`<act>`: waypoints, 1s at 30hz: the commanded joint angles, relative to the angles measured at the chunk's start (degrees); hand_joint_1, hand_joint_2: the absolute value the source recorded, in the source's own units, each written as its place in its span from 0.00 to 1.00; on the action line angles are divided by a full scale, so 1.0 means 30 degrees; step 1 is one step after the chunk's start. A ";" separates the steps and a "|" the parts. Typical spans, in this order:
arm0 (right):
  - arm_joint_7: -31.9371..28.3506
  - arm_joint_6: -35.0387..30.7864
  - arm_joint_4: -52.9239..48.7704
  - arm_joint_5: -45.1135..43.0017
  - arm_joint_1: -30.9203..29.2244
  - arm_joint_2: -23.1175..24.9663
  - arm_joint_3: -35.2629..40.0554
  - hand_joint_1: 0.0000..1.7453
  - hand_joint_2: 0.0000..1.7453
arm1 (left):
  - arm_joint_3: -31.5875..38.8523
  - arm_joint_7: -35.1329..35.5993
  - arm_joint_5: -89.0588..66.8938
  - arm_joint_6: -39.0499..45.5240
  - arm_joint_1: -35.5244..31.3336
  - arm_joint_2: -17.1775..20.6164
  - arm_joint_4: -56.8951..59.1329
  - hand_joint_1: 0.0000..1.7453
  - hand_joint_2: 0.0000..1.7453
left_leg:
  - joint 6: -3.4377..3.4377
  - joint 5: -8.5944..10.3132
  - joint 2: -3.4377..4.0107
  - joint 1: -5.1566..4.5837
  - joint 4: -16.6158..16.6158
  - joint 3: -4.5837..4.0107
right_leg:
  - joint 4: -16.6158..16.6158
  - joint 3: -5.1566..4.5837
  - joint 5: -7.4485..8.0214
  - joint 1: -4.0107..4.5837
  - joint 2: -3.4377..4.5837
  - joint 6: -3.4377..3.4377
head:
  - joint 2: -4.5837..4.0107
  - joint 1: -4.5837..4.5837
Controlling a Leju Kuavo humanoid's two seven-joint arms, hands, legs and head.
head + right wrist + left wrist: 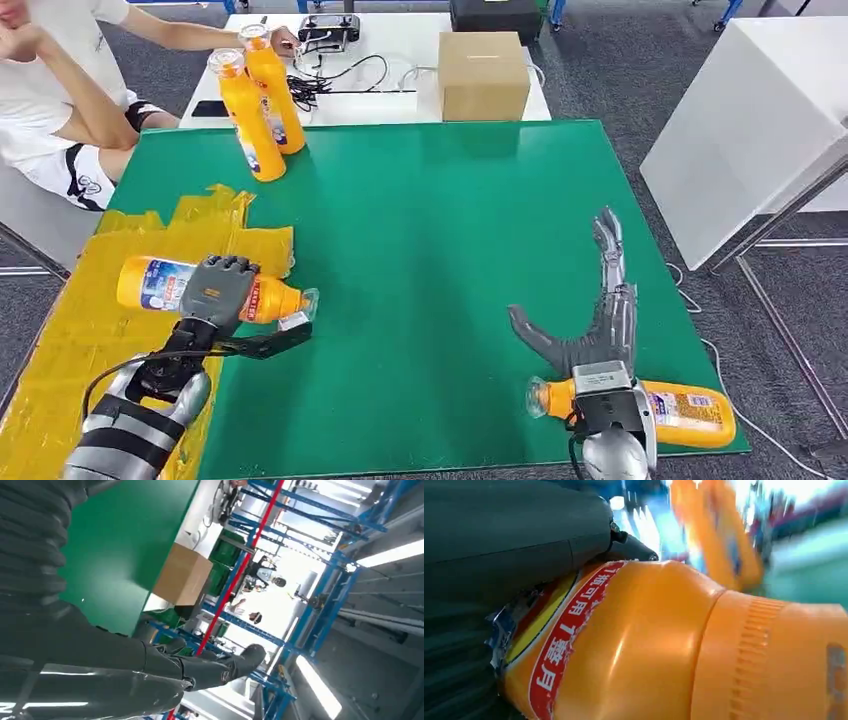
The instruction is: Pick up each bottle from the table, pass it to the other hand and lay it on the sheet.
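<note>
You had the left robot hand [218,290] grasping a bottle [160,284] lengthwise across the sheet [70,350]; the right robot hand [590,330] lay released above another bottle [680,412].

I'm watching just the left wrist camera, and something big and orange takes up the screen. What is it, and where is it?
Observer: A bottle, held sideways in the left robot hand at the edge of the yellow sheet, cap toward the green table.
Operator: Is the other hand busy?
Observer: No. The right robot hand is spread open over the table and holds nothing.
Operator: Any more bottles to go?
Observer: A lying bottle by the right wrist, and two standing bottles at the far left corner.
</note>
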 commanded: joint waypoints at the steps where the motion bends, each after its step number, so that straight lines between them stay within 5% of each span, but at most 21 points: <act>1: 0.0219 0.0123 0.0250 0.0202 0.0090 0.0388 -0.0902 0.00 1.00 | -0.0640 0.0548 0.0656 -0.0608 -0.2416 0.0071 0.6134 1.00 1.00 | -0.0013 -0.0001 -0.0024 0.0001 -0.0020 0.0053 | -0.0024 0.0065 -0.0012 0.0001 -0.0038 0.0000 | 0.0000 0.0000; 3: 0.0230 0.0069 0.0250 0.0209 0.0185 0.0402 -0.0984 0.00 1.00 | -0.0276 0.0453 0.1272 -0.0498 -0.2267 -0.0233 0.6314 1.00 1.00 | -0.0021 -0.0014 -0.0041 0.0008 -0.0018 0.0084 | -0.0033 0.0108 -0.0023 0.0009 -0.0050 -0.0002 | 0.0000 0.0007; 4: 0.0250 0.0057 0.0255 0.0217 0.0222 0.0390 -0.1021 0.00 1.00 | 0.0009 0.0216 0.1870 -0.0297 -0.2112 -0.0435 0.6299 0.00 1.00 | -0.0016 -0.0008 -0.0023 0.0002 -0.0016 0.0053 | -0.0025 0.0067 -0.0012 0.0003 -0.0027 -0.0001 | 0.0000 0.0000; 24: 0.0510 0.0051 0.0463 0.0711 0.0360 0.0027 -0.0791 0.00 1.00 | 0.1774 -0.0375 0.4536 0.2414 -0.0822 -0.1463 0.4530 0.00 1.00 | -0.0005 -0.0005 -0.0001 -0.0013 -0.0016 0.0110 | -0.0018 0.0124 -0.0004 -0.0008 -0.0002 0.0002 | 0.0000 0.0007; 30: 0.1745 -0.0729 0.0469 0.5000 0.0982 -0.1471 0.0172 0.00 1.00 | 0.3528 -0.4018 0.9763 0.4972 0.1507 -0.2433 -0.0377 0.00 1.00 | -0.0003 -0.0016 0.0005 -0.0006 -0.0004 0.0077 | -0.0021 0.0097 -0.0004 0.0000 0.0002 0.0005 | 0.0000 0.0000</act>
